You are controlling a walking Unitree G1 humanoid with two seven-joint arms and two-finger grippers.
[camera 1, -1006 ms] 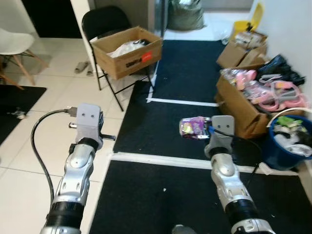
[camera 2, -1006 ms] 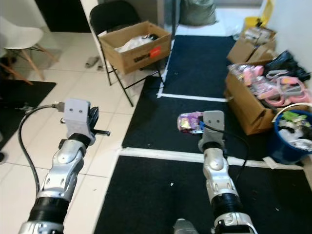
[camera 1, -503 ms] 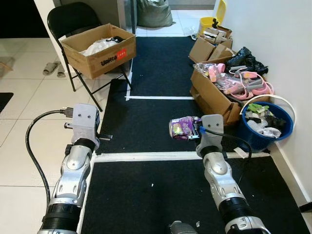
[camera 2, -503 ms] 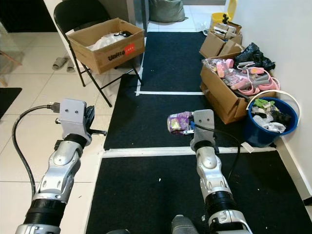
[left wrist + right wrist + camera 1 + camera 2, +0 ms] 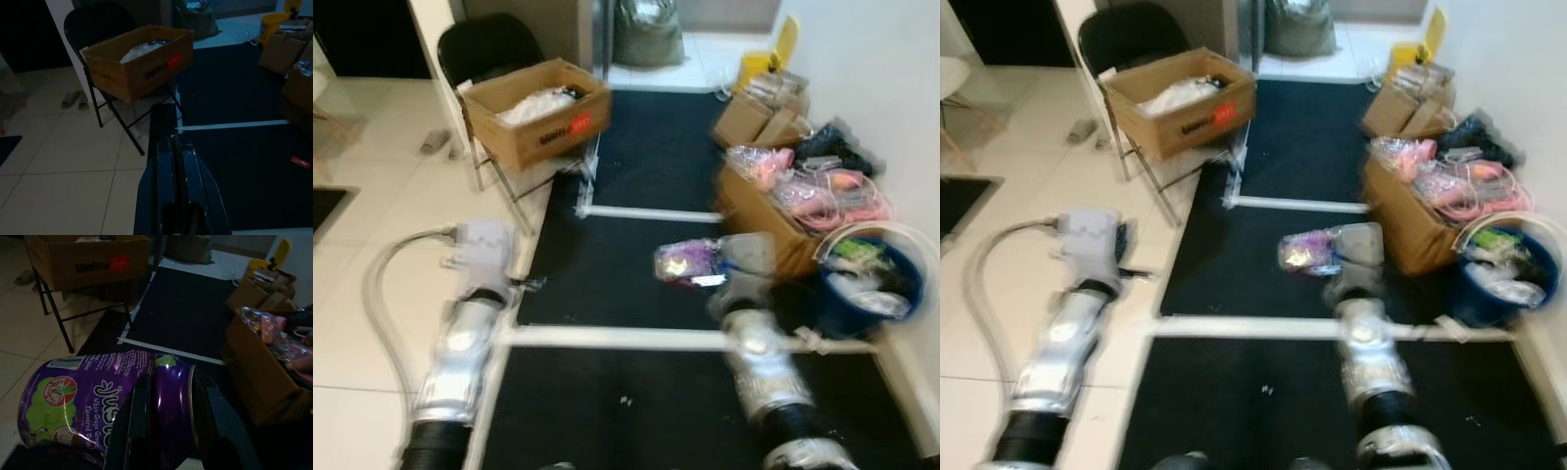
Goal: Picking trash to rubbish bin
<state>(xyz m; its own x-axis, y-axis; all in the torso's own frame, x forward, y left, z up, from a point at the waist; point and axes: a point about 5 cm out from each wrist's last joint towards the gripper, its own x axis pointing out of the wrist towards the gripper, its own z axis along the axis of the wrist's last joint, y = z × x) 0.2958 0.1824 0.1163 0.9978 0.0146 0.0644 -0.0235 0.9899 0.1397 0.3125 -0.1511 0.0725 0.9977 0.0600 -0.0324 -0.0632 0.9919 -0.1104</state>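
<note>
The right gripper (image 5: 166, 431) has its two black fingers (image 5: 134, 423) pinching a crushed purple grape-juice can (image 5: 105, 404), one finger in the can's dented side and the other against its end rim, so the can sticks out sideways from the grip. In the head views, which are blurred, the can (image 5: 687, 261) hangs in the air over the black floor mat (image 5: 646, 176), at about 9 o'clock from the right wrist housing and well apart from the blue rubbish bin (image 5: 864, 294), which stands on the floor against the white wall at about 3 o'clock from the can and already holds a heap of trash. The left gripper (image 5: 177, 164) has its fingers pressed together with nothing between them, held out over the pale tiled floor (image 5: 73, 161) near the mat's white taped edge. At 12 o'clock from the left gripper a black folding chair (image 5: 100, 29) carries an open cardboard box (image 5: 139, 61) with a red label. At about 1 o'clock from the can, an open cardboard box of pink items (image 5: 783, 201) sits just beside the bin, with more boxes behind it.
</note>
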